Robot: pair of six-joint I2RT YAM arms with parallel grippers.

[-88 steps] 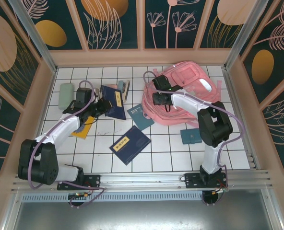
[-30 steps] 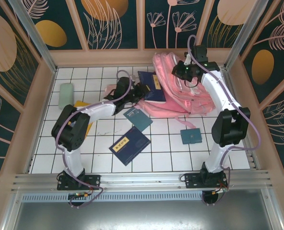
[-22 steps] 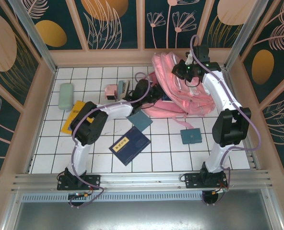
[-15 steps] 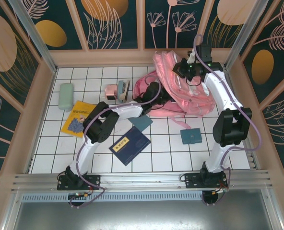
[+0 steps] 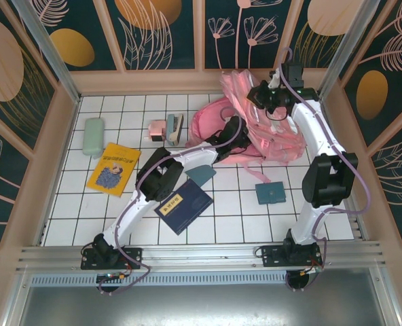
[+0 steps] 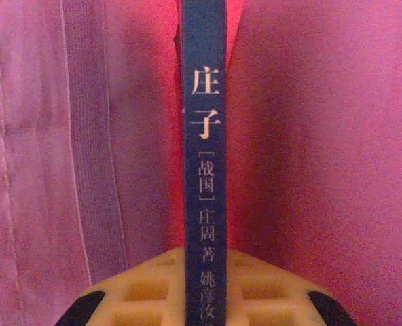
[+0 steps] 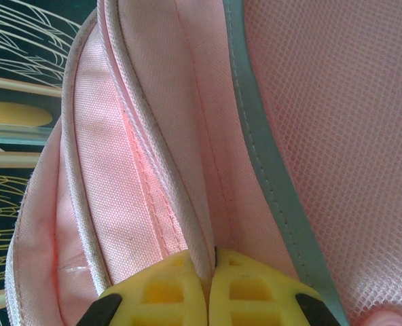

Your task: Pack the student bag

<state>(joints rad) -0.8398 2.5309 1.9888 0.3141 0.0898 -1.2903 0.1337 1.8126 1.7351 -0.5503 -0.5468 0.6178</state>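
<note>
The pink student bag (image 5: 269, 129) lies at the back right of the tiled floor, its upper edge lifted. My right gripper (image 5: 263, 94) is shut on the bag's fabric edge (image 7: 187, 224), holding the opening up. My left gripper (image 5: 236, 129) reaches inside the bag's mouth, shut on a dark blue book (image 6: 202, 136) seen spine-on with white characters. Pink lining (image 6: 323, 136) surrounds the book on both sides. The left yellow fingers (image 6: 147, 292) clamp the book's lower end.
On the floor lie a dark blue book (image 5: 184, 204), a teal booklet (image 5: 201, 174), a teal notebook (image 5: 270, 193), a yellow book (image 5: 113, 168), a pale green case (image 5: 92, 136) and small pink and teal items (image 5: 167, 128). Walls enclose the floor.
My left arm carried the dark blue book from the left of the floor rightward into the bag's mouth. My right gripper lifted the bag's edge toward the back right corner.
</note>
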